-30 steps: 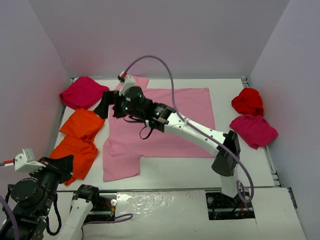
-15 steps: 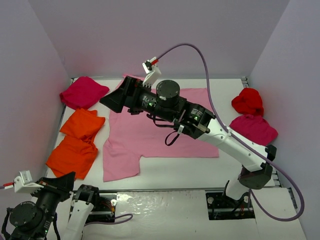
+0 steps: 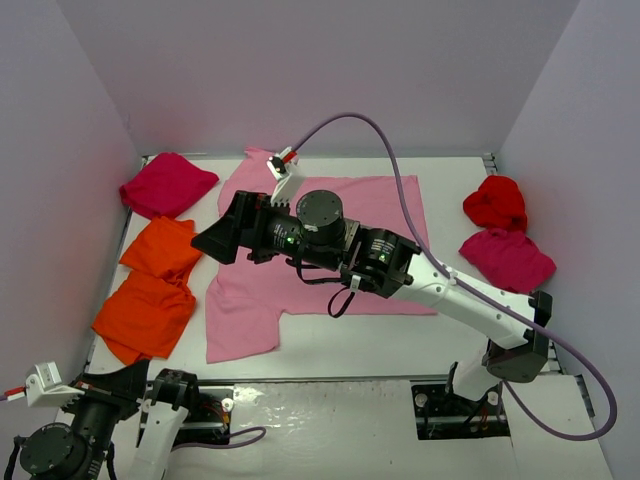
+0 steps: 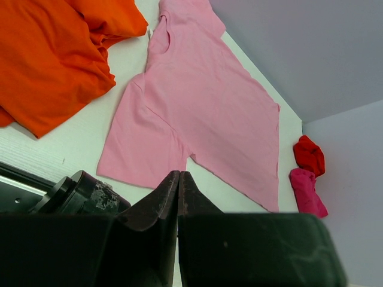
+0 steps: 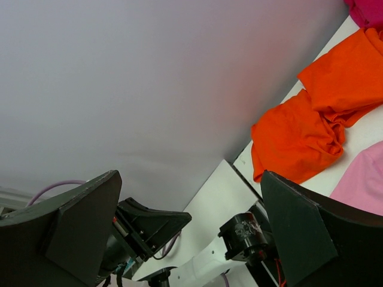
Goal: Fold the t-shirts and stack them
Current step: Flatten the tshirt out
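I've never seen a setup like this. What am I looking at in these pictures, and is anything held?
These are two robot arms bolted at the near edge of a table, each ending in a two-finger gripper. One picture looks down from above and behind them. The other two come from a camera on each wrist, showing that arm's own dark fingers. On the table a pink shirt lies spread out, with two orange shirts at its left, a magenta shirt at the far left, and a red shirt and a second magenta shirt at the right. The right gripper is open, up near the pink shirt's left edge, holding nothing. The left gripper is shut and empty, low by its base.
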Robot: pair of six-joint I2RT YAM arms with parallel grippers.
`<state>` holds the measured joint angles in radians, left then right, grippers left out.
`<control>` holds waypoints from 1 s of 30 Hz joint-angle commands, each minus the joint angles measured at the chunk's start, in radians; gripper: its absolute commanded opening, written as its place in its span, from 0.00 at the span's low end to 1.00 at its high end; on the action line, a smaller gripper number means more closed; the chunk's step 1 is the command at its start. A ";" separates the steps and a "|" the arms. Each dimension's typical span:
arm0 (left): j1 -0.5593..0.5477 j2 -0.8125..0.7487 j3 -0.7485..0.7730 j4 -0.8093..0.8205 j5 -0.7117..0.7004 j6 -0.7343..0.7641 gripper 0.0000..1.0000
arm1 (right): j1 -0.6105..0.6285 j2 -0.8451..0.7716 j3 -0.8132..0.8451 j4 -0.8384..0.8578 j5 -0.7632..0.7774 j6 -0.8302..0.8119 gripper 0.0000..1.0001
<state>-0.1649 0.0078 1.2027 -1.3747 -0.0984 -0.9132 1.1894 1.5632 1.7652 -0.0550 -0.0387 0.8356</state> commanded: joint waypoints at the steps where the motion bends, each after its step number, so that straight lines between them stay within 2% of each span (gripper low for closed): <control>1: 0.015 -0.021 0.028 -0.039 -0.005 -0.007 0.00 | 0.022 0.004 0.088 0.090 0.030 -0.036 1.00; 7: 0.016 -0.012 0.036 -0.032 0.005 0.017 0.00 | 0.091 0.035 0.156 0.060 0.078 -0.094 1.00; 17: 0.016 0.023 0.108 -0.029 0.007 0.045 0.00 | 0.113 0.002 0.238 0.060 0.108 -0.093 1.00; 24: 0.015 0.016 0.121 -0.070 0.010 0.054 0.00 | 0.147 -0.071 0.125 0.060 0.190 -0.094 1.00; 30: 0.015 0.037 0.166 -0.079 -0.012 0.057 0.00 | 0.148 -0.056 0.167 0.024 0.178 -0.103 1.00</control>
<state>-0.1566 0.0082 1.3307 -1.3897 -0.1023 -0.8742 1.3354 1.5294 1.8927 -0.0749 0.1051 0.7496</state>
